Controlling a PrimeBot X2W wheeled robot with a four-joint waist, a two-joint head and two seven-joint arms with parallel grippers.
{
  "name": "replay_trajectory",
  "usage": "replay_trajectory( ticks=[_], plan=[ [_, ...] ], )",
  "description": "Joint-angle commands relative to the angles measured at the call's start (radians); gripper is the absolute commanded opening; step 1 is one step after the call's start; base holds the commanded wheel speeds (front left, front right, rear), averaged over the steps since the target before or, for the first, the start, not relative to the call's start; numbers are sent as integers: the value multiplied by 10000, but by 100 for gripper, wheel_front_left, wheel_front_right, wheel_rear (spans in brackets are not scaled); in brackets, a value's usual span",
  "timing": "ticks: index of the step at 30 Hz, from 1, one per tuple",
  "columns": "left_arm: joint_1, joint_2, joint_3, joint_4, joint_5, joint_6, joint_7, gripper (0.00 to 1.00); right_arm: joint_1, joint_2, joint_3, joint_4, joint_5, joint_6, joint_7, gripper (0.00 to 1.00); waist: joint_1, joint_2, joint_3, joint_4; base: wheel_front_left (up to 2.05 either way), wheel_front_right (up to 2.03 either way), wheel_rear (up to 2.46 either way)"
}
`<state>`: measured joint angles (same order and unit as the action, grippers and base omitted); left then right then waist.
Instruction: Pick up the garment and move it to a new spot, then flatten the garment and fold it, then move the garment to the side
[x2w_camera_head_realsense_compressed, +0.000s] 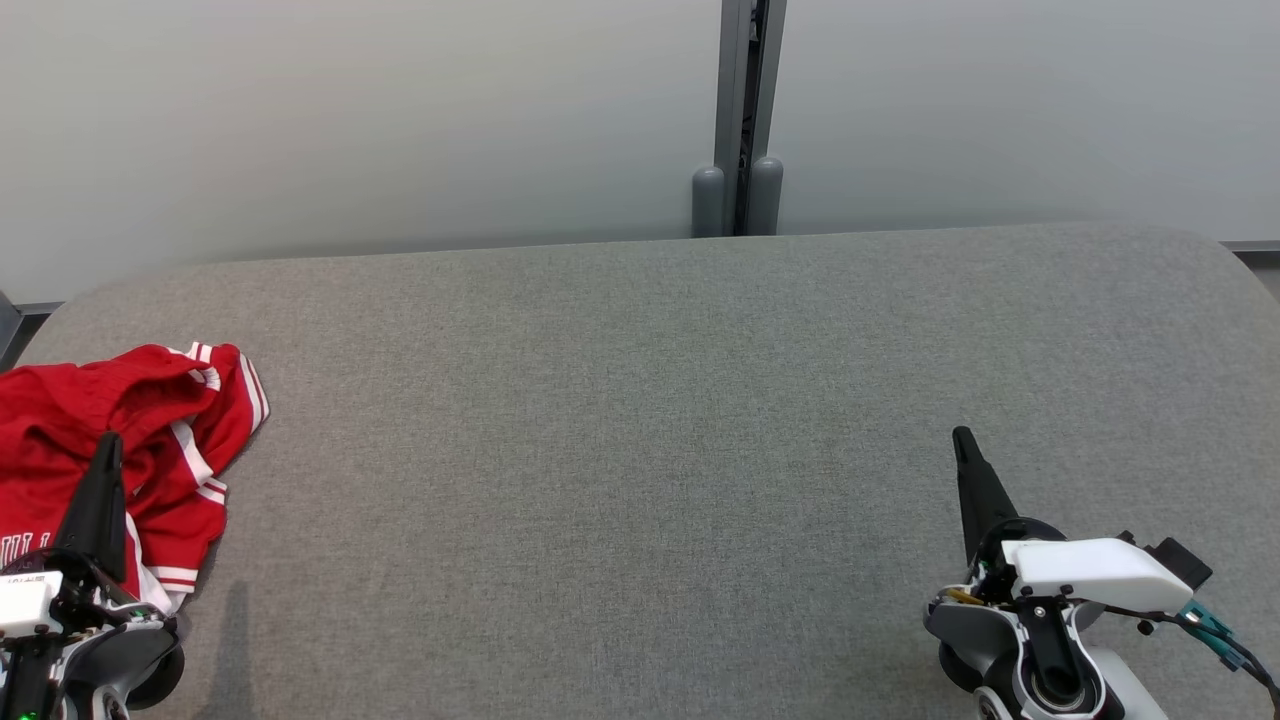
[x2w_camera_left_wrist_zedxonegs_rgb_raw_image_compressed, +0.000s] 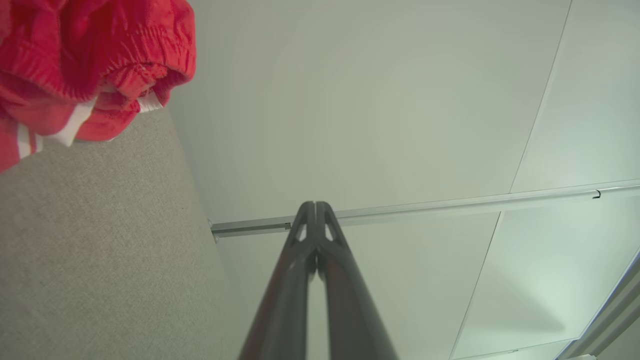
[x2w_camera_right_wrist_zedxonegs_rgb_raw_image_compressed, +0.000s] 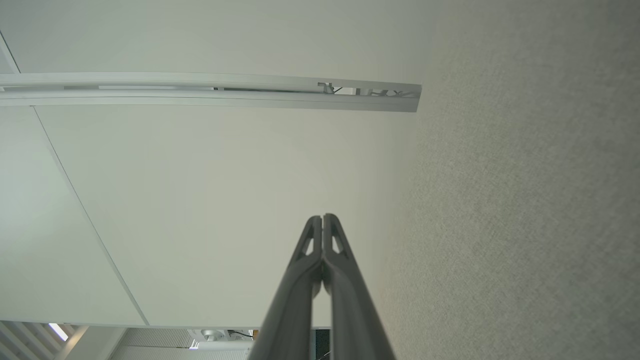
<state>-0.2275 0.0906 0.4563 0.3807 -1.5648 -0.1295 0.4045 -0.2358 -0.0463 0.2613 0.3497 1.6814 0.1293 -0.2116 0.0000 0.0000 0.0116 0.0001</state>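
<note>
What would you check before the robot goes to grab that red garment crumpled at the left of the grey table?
1. Target found: the red garment lies crumpled on the left tool side: ok.
2. Left tool ready to grab: its fingers are shut and hold nothing, so it must open first: not ok.
3. Right tool free: shut, holding nothing, away from the cloth: ok.
4. Room for a new spot: the table shows bare grey cloth across its middle: ok.
5. Garment wholly on the table: its left part runs past the head view's edge: cannot tell.
</note>
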Motion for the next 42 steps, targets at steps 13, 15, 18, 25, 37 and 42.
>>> replay_trajectory(
  ticks=[13, 15, 18, 25, 37, 42],
  plan=[
    [-7, 83, -5, -14, -31, -33, 0, 0, -32, -65, -30, 30, 11, 29, 11, 0, 0, 0, 0, 0, 0, 0, 0],
    [-7, 83, -4, -14, -31, -33, 0, 0, -32, -66, -32, 30, 11, 29, 11, 0, 0, 0, 0, 0, 0, 0, 0],
    [-7, 83, -5, -15, -31, -33, 0, 0, -32, -66, -30, 30, 12, 29, 11, 0, 0, 0, 0, 0, 0, 0, 0],
    [-7, 83, -4, -15, -31, -33, 0, 0, -32, -66, -34, 30, 12, 29, 11, 0, 0, 0, 0, 0, 0, 0, 0],
    [33, -55, 5, 68, -1, 2, -9, 100, 43, 9, 12, 51, 3, -2, 1, 100, 0, 0, -1, 0, 0, 0, 0],
    [255, -212, -231, 166, -132, 3, -295, 100, 313, 43, -68, 80, 128, -2, 11, 100, 0, 0, 0, 1, 0, 0, 0]
  ],
)
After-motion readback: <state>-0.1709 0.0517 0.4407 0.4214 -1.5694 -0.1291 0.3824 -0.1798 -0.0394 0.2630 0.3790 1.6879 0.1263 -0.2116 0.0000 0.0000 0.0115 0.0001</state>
